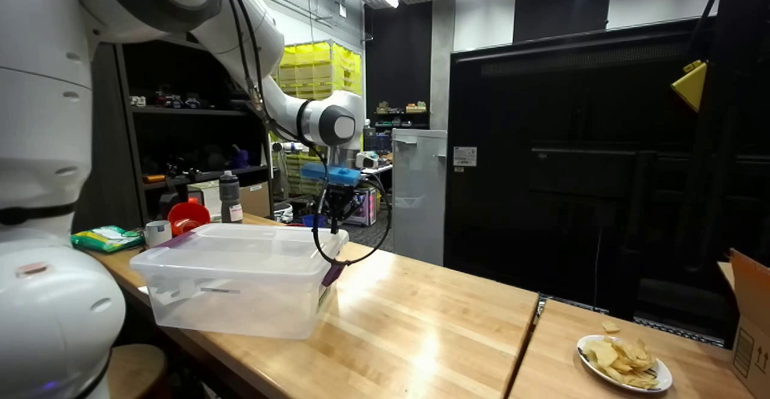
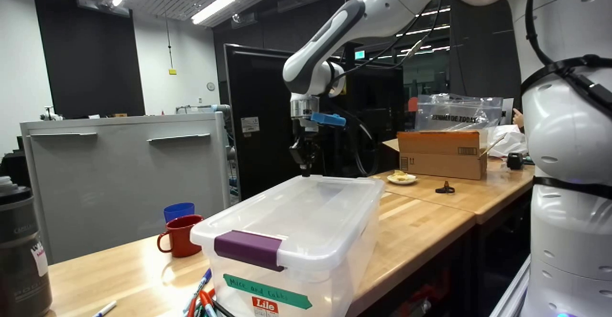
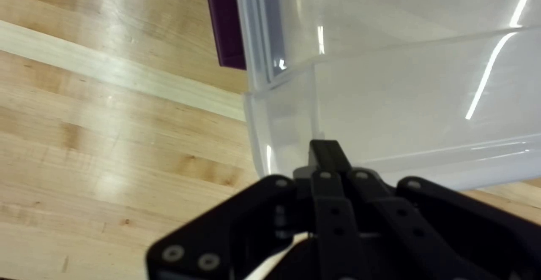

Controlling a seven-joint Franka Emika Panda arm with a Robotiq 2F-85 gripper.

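Pointing straight down, gripper has its fingers together, nothing between them. Tips are at one corner of the clear lid (contact or a small gap, can't tell from these angles). Lid corner fills the upper right of the wrist view. Lid sits on the clear plastic bin, which stands on the wooden table near the robot's base. Purple latch sticks out at the gripper's end; matching latch at the opposite end lies over the lid edge. Below that one: green label, handwritten, starts "Mice and", red sticker under it. Bin interior too hazy to read.

Around it, in an exterior view: red mug just beside the bin, blue cup behind the mug, pens by the bin's near end, dark gray bottle further off. Neighboring table has a white plate of chips, one loose chip near the plate, and an open cardboard box. Blue block is mounted above the gripper; black cable loops beside it.
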